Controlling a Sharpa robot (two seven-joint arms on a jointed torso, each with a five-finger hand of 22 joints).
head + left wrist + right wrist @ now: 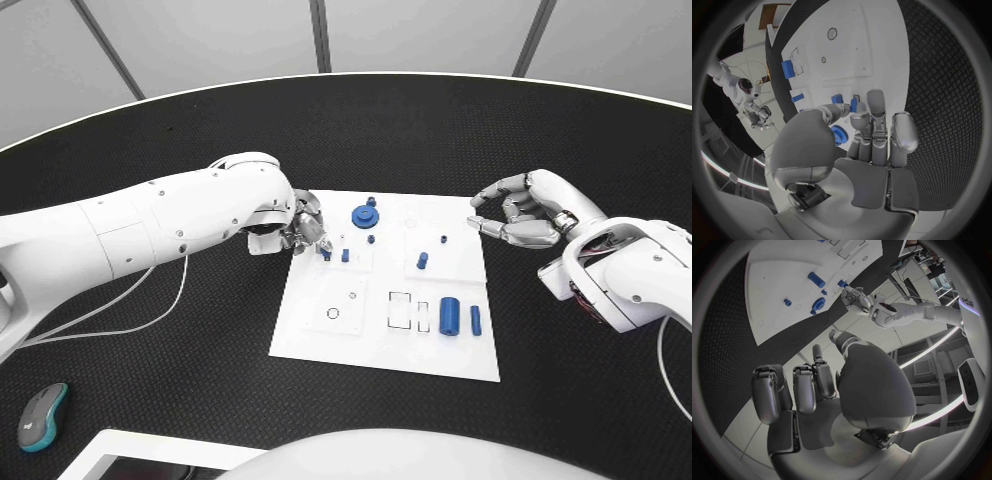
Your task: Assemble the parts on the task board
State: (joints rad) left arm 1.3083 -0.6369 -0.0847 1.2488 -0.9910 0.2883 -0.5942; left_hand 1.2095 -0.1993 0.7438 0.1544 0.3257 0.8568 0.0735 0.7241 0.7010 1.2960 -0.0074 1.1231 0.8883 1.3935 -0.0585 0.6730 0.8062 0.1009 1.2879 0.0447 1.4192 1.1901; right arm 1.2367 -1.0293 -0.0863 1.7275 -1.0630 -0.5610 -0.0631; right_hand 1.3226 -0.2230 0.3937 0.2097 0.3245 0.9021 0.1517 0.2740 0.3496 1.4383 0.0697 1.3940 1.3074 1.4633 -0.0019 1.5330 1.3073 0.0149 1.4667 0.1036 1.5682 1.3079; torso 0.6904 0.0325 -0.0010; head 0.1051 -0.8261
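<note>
The left hand (299, 226) sits at the left edge of the task board (346, 340), its fingers (877, 112) stretched forward and close together, their tips down at two small blue parts (335, 255) near that edge. The left wrist view shows the fingertips just beside those pieces, but whether they pinch one or merely touch it cannot be told; the thumb hides part of the contact.

The right hand (522, 215) hovers over the black desk (173, 390) just off the board's right edge, fingers curled inward with thumb and forefinger nearly meeting. Nothing shows between them in the head view, and in the right wrist view the fingers (804, 387) are bent over an empty palm.

On the board, a round blue knob-like part (365, 214) stands near the far edge, beside the left hand. Small blue pegs (423, 260) stand further toward the middle. A thick blue cylinder (450, 316) and a thin blue bar (476, 320) lie side by side toward the near right, next to outlined rectangular recesses (400, 309).

A grey and teal computer mouse (41, 415) lies at the near left of the desk. No writing on the board is legible.
</note>
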